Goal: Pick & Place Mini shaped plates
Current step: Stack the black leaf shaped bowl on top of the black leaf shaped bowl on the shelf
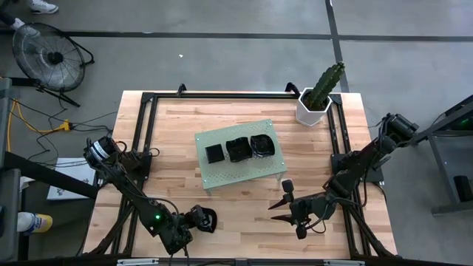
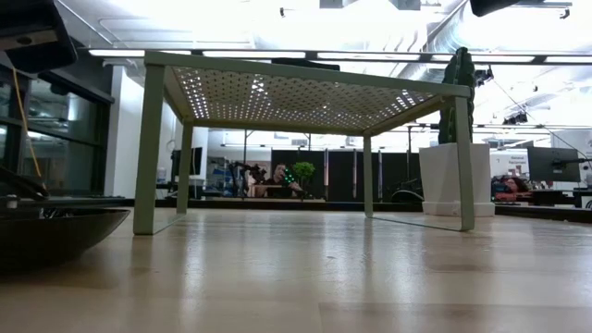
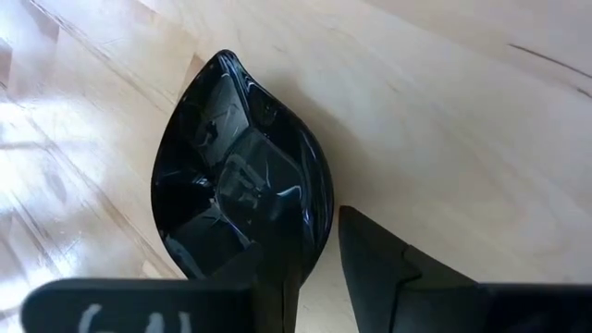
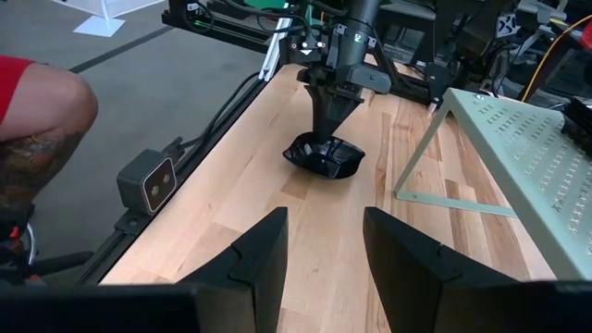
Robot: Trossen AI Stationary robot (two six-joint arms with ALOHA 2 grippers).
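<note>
Wooden table (image 1: 244,214) carries one black dish (image 3: 242,171) near the front edge; your left gripper (image 3: 314,268) straddles its rim, fingers closing. Grasp underway; seat it, then lift toward the green board (image 1: 240,157).

Open tabletop (image 1: 244,214) between both arms; green board (image 1: 240,159) blocks the centre

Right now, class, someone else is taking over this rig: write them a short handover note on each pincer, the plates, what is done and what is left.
Left pincer: down on the leaf-shaped black plate near the table's front edge, fingers straddling its rim, grip not confirmed.
Right pincer: open, empty, waiting over the front right of the table.
Done: three black plates sit in a row on the green perforated board.
Left: lift the leaf-shaped plate and place it, probably on the board.
</note>
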